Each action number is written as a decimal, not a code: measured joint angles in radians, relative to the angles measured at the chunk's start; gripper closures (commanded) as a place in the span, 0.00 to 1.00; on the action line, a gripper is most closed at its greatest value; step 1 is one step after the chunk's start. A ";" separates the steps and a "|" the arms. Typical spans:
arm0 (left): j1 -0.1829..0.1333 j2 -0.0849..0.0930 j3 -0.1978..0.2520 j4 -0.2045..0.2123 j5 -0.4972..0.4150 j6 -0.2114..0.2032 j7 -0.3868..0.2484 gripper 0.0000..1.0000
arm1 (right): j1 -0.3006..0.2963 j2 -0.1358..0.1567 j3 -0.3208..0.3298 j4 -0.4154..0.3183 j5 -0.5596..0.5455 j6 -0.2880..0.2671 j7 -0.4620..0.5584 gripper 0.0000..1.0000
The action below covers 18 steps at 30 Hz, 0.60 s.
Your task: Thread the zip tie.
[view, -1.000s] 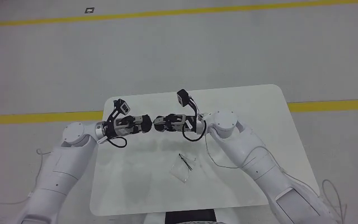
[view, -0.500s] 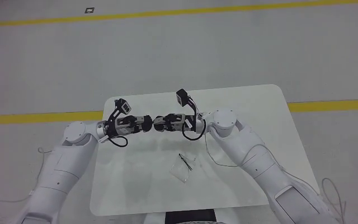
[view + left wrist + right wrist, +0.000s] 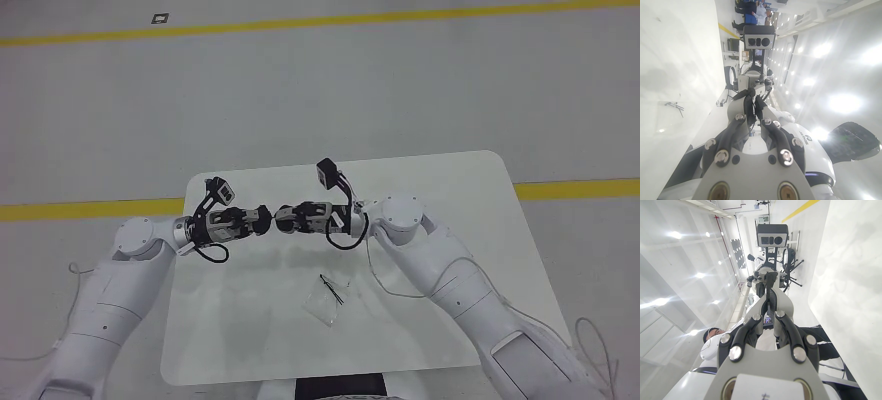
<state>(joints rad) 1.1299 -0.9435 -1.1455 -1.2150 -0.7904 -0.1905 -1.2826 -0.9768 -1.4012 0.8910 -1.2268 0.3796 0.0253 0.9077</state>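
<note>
White table, both arms raised over its middle, where the left gripper and right gripper meet tip to tip. Each has its jaws pressed together; whether a tie is pinched there I cannot tell, as it would be too thin to make out. Black ties lie in a clear bag nearer the robot. This looks like the threading step itself. The next move calls for lining tail up with head, then a short, steady push.
</note>
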 measured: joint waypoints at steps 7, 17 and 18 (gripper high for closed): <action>-0.003 0.000 0.000 0.005 -0.001 0.001 -0.006 0.96 | 0.006 -0.003 -0.006 0.004 0.003 0.005 -0.005 1.00; -0.015 -0.001 0.002 0.025 -0.003 0.003 -0.021 0.98 | 0.020 -0.008 -0.018 0.014 0.012 0.000 -0.005 1.00; -0.016 -0.001 0.003 0.026 -0.003 0.003 -0.022 1.00 | 0.021 -0.009 -0.019 0.014 0.012 0.000 -0.006 1.00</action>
<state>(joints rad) 1.1143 -0.9444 -1.1430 -1.1885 -0.7933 -0.1874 -1.3043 -0.9563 -1.4098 0.8723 -1.2127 0.3919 0.0256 0.9018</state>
